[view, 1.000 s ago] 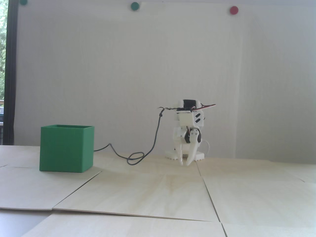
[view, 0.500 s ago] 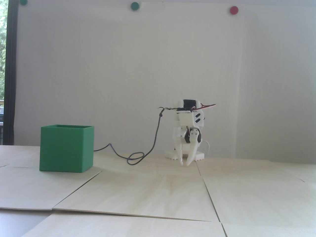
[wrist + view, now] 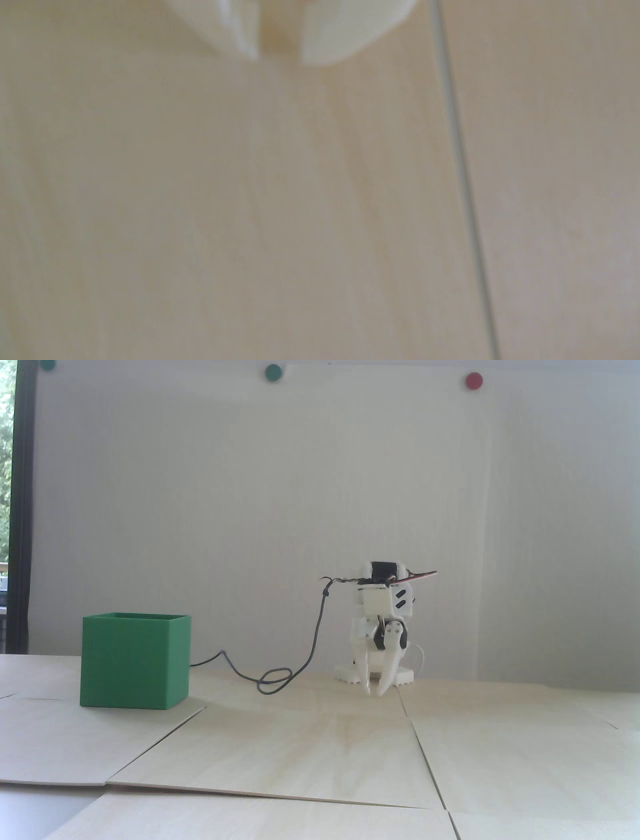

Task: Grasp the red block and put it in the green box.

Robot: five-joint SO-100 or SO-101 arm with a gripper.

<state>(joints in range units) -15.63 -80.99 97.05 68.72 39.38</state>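
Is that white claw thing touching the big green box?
Apart. In the fixed view the gripper hangs at the arm's base, well right of the green box, with bare wooden table and a looped cable between them.

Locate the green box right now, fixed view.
The green box stands on the wooden table at the left of the fixed view, well left of the arm's gripper, with the looped grey cable between them.

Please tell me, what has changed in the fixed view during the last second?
Nothing visibly changed. The arm keeps its folded pose with the tool pointing down near the table, holding nothing, and the green box and cable stay in place.
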